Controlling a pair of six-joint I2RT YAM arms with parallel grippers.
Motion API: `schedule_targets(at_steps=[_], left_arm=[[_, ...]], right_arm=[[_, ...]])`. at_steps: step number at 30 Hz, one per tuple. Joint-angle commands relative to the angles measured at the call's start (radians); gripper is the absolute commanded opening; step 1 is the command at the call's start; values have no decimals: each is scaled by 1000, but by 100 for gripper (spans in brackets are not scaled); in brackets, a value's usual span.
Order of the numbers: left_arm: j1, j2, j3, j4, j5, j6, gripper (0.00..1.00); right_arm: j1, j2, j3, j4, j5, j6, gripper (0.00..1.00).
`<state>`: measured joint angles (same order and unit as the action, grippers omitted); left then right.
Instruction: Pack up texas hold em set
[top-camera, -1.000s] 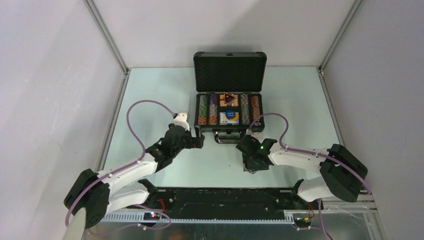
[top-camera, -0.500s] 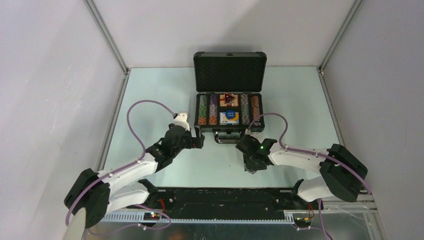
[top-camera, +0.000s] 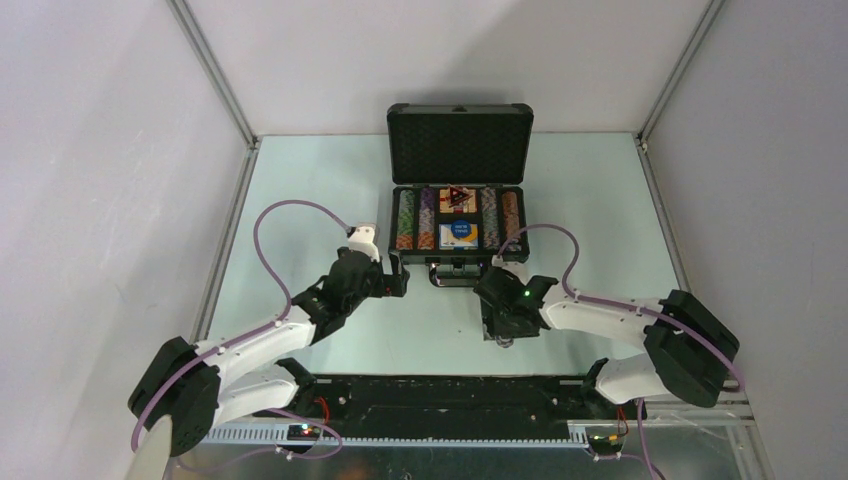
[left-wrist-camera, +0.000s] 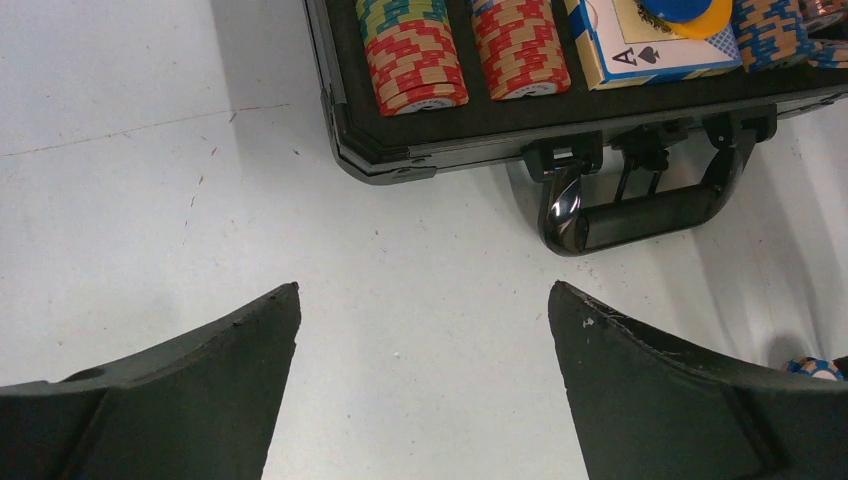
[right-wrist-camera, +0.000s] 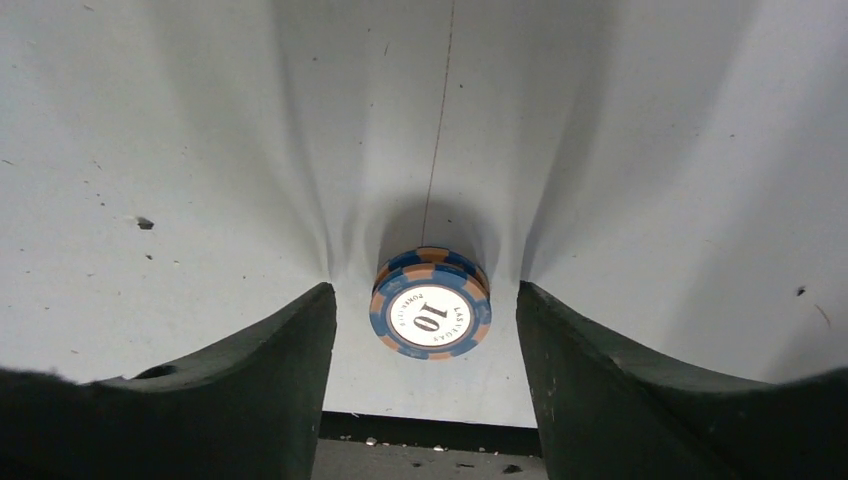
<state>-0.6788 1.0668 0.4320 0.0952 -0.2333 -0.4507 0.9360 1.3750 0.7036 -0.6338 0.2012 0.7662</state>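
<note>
While low over the table (right-wrist-camera: 650, 150), right tool (right-wrist-camera: 425, 292) astride blue chips (right-wrist-camera: 430, 320)

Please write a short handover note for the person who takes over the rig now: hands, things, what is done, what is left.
Left hand: open, empty, above the white table near the front left corner of the dark grey hard briefcase.
Right hand: open, fingers on either side of a blue-and-orange poker chip marked 10, flat on the table, not gripped.
Done: striped chip rows lie in the open briefcase.
Left: pack that chip, close the lid.
</note>
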Motion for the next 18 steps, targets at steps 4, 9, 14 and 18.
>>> schedule_targets(at_steps=[4, 9, 14, 18], left_arm=[[-8, -18, 47, 15, -9, 36, 98], [-21, -18, 96, -65, -1, 8, 98], [-221, 130, 335, -286, -96, 42, 98], [-330, 280, 493, -367, -60, -13, 98]], right_arm=[[-49, -132, 49, 1, 31, -42, 76], [-87, -260, 84, -13, 79, -44, 82], [-246, -409, 91, -89, 120, -3, 84], [-428, -507, 91, -133, 36, -32, 84]])
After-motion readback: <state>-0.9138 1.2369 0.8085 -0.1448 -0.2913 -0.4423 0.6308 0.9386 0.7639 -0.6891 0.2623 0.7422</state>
